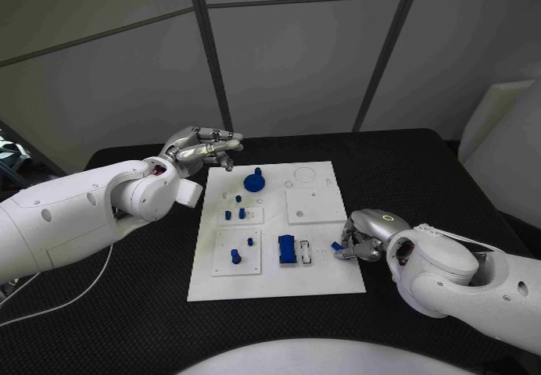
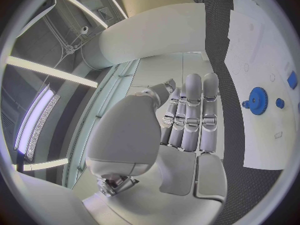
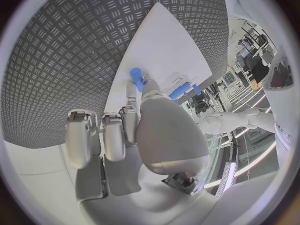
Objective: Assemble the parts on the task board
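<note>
The white task board (image 1: 323,272) lies in the middle of the black table. On it stand a blue gear (image 1: 255,181), small blue pegs (image 1: 241,212) and a blue block (image 1: 288,250). My right hand (image 1: 363,234) rests at the board's right edge and pinches a small blue peg (image 1: 336,246) between thumb and finger; the right wrist view shows this peg (image 3: 135,77) at the fingertips, over the board (image 3: 169,50). My left hand (image 1: 203,148) hovers above the board's far left corner, holding nothing. In the left wrist view its fingers (image 2: 190,115) lie straight, with the gear (image 2: 257,100) beyond them.
Another blue peg (image 1: 236,255) stands in the board's near left plate. A white cable (image 1: 68,293) runs over the table at the left. Black table surface (image 1: 417,172) surrounds the board on all sides.
</note>
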`<state>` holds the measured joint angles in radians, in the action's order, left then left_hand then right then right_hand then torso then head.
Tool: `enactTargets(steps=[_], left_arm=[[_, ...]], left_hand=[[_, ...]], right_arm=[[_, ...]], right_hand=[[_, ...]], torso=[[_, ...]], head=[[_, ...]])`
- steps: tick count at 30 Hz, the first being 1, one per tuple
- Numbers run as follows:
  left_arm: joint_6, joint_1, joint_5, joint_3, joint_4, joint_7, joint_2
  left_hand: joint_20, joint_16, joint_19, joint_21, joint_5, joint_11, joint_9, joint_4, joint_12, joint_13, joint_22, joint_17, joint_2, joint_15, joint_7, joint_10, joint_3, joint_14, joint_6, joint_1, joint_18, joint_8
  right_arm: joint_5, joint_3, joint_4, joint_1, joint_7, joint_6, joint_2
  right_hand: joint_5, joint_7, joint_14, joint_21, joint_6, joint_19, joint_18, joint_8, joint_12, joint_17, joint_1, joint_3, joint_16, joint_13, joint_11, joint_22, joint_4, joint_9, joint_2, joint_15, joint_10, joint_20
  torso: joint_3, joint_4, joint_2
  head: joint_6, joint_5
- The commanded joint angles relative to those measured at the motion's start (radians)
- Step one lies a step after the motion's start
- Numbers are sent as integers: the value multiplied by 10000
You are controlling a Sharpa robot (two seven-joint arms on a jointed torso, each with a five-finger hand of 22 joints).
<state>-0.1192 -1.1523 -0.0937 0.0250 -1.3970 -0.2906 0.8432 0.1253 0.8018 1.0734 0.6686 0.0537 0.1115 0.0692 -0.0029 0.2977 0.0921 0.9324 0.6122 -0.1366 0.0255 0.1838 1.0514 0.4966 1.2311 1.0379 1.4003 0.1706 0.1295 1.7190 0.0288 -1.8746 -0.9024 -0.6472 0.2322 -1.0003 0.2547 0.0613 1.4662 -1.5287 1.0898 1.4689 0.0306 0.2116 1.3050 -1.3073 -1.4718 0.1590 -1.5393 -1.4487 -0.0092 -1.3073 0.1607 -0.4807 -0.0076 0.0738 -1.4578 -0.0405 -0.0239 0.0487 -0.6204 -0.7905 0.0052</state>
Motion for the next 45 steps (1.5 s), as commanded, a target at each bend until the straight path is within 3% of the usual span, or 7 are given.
enactTargets(steps=[1,5,8,21,30,42,45], left_arm=[[95,-13,37,7,-22,-27,5],[99,-13,37,7,-18,-27,0],[102,-13,37,7,-13,-25,-13],[100,-14,37,7,-35,-22,-2],[101,-15,37,7,-58,-17,23],[141,-19,37,7,-86,15,19],[150,-20,37,7,-96,24,23]], left_hand=[[2,58,-33,-48,5,10,-10,-65,49,-13,-13,-36,16,8,8,-79,-3,-61,-47,-33,126,51],[2,62,-32,-48,5,10,-10,-69,52,-13,-13,-42,16,8,8,-81,-2,-64,-48,-30,126,52],[2,62,-32,-48,5,10,-10,-69,52,-13,-13,-42,16,8,8,-81,-2,-64,-48,-30,126,52],[2,62,-32,-48,5,10,-10,-69,52,-13,-13,-42,16,8,8,-81,-2,-64,-48,-30,126,52],[2,62,-32,-48,5,10,-10,-69,52,-13,-13,-42,16,8,8,-81,-2,-64,-48,-30,126,52],[2,62,-32,-48,5,10,-10,-69,52,-13,-13,-42,16,8,8,-81,-2,-64,-48,-30,126,52],[2,62,-32,-48,5,10,-10,-69,52,-13,-13,-42,16,8,8,-81,-2,-64,-48,-30,126,52]], right_arm=[[385,-111,55,114,-203,-744,2],[82,-109,-141,113,-195,-169,-66],[-1024,-105,-351,109,-162,736,-198],[-3469,-95,-689,97,136,2662,-137],[-3851,-93,-657,96,255,2848,132],[-4223,-90,-199,95,166,2364,873],[-4245,-90,-130,95,139,2322,996]], right_hand=[[75,-33,915,-16,73,656,-163,-54,-19,-2027,-891,-151,-28,603,-87,-2152,-45,50,710,49,7,62],[789,-56,926,-45,138,683,-173,-115,36,-2073,-750,-396,-49,557,-108,-2188,10,45,632,60,-34,70],[1666,-60,945,-103,139,737,-194,-189,323,-2160,-476,-750,-91,352,-124,-2260,215,11,495,65,-171,81],[2042,-87,958,-160,203,789,-213,-212,399,-2222,-5,-1353,-119,282,-133,-2330,563,-106,229,86,-220,91],[2050,-94,959,-167,227,796,-216,-215,393,-2226,258,-1540,-121,279,-138,-2340,757,-161,72,89,-228,98],[2141,-104,961,-171,294,801,-218,-202,378,-2236,712,-1751,-125,278,-142,-2347,1085,-247,-135,91,-238,98],[2614,-117,962,-171,357,801,-218,-166,393,-2242,989,-1707,-128,264,-150,-2348,1218,-306,-258,95,-256,102]], torso=[[-1,3,5],[2,2,4],[11,-9,6],[10,-38,-14],[13,-40,-18],[17,-62,-28],[18,-57,-26]], head=[[12,7],[19,17],[27,2],[77,12],[52,13],[28,14],[3,38]])
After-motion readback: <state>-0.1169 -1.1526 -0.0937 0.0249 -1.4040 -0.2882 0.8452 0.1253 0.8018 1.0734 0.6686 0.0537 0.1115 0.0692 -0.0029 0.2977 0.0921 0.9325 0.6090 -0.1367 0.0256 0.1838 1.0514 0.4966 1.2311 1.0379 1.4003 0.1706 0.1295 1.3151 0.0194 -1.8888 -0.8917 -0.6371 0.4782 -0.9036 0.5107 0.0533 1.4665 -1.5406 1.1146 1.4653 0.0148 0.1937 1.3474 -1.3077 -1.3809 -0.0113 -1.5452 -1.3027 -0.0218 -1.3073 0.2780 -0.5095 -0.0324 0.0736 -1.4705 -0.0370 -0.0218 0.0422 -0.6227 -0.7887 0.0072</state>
